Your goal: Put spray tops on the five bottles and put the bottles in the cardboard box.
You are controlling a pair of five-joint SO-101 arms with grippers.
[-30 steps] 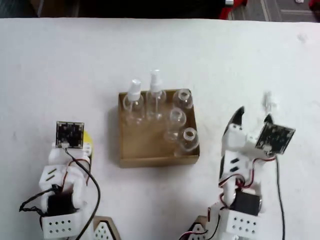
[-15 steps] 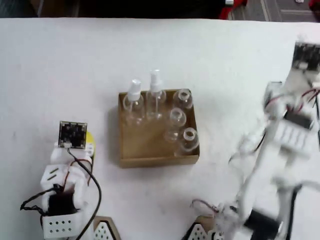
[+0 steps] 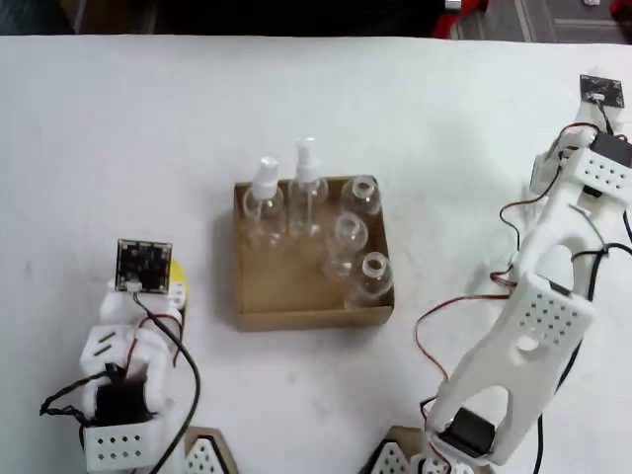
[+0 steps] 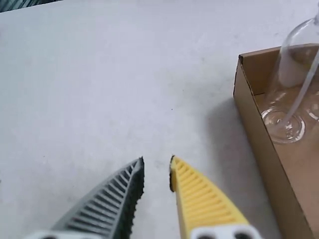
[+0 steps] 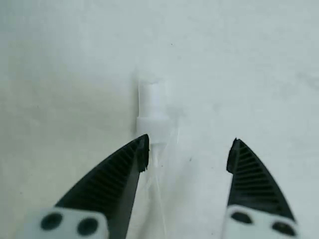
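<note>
Three bottles (image 3: 348,232) lack tops. Right gripper (image 5: 189,149) stands wide over the spray top (image 5: 151,112), off-centre between the jaws; we should centre it before closing.

One bottle (image 4: 294,89) (clear) runs past the edge.

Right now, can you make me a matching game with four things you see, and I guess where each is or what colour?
Things:
1. loose top
2. box
3. left fingers
4. right fingers

Clues:
A. both black
B. one grey, one yellow
C. lying on the table, outside the box
D. holds five bottles

Pairs: 1-C, 2-D, 3-B, 4-A
</note>
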